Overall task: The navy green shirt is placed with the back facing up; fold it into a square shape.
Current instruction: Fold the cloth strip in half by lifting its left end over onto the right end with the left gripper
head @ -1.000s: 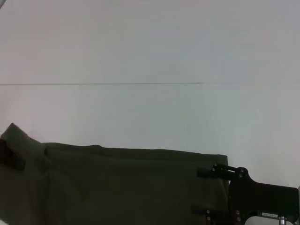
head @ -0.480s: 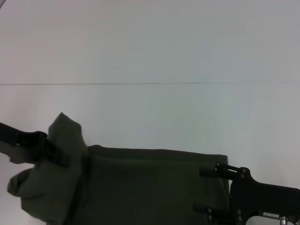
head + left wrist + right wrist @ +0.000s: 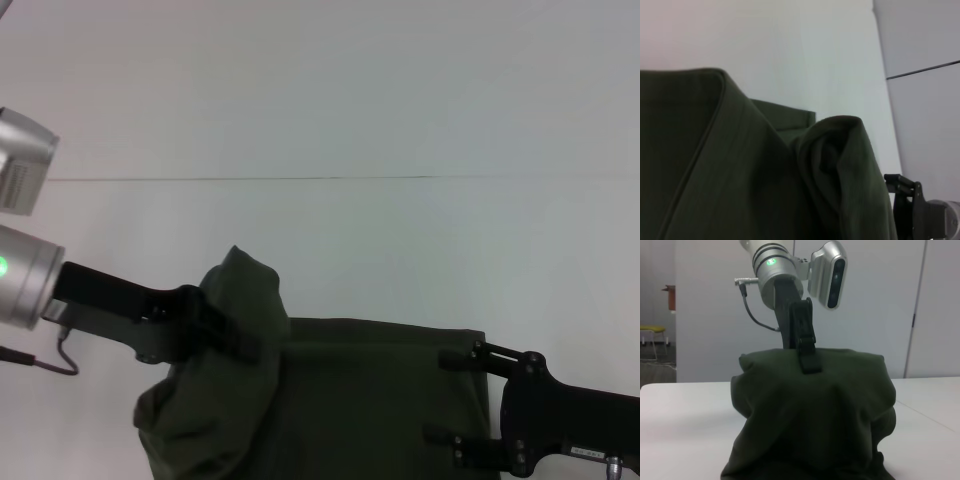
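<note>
Near edge of head view: right gripper sat low at the right, over the right end of the navy green shirt, jaws spread, two black fingers lying apart on the fabric, nothing pinched. Shirt lay flat on the white worktop along the near side, right edge straight. Further left, left gripper had its jaws pressed together on a bunched fold of the shirt's left end, that part lifted clear of the worktop and draped in a hump. Right wrist view showed the same hump hanging from the left gripper, silver wrist above. Beyond, bare worktop, a thin seam line across it.
</note>
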You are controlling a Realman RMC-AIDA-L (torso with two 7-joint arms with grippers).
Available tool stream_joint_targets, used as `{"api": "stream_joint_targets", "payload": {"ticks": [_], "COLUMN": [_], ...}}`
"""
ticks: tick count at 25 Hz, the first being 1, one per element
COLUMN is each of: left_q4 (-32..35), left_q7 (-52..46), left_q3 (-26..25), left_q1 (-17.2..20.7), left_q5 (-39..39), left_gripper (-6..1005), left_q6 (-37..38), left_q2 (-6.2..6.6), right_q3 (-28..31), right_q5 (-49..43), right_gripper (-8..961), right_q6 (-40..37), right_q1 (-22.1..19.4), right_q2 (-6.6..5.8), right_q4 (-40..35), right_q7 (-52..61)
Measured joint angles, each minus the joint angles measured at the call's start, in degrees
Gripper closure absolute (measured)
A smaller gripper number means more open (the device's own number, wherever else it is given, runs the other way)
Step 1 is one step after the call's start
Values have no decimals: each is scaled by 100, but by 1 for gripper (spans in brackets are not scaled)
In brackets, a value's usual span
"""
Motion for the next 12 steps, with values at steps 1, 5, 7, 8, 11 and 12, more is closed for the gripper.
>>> {"api": "stream_joint_targets", "payload": {"ticks": [1,5,7,8,11,12], "left_q4": [-29,-335,-584,-676,-855,-881], "left_q7": [-2,4,17,21,28,35], "left_q3": [1,-7,4,8,13,13], "left_q1": [0,1,5,6,13,17], "left_q5": [-18,-147,-335,-402,-537,-555], "left_gripper": [877,877,877,877,877,877], "left_q6": [-55,-331,-467,-511,-672,-740], "left_q2": [-46,-143,-153,-161,-242,-284], "right_q3": [12,90,126,147,236,266], "right_q5": [0,0,1,0,0,0], "right_gripper": [137,137,137,137,137,137], "right_q6": [10,33,38,41,45,46], "right_q1": [-5,-43,-61,-71,-96,-101], "right_q2": [-2,-2,-6,-8,-10,-11], "right_q4": [-1,-4,-7,-9,-14,-14], "right_q7": [-7,-57,-60,-62,-101,-118]}}
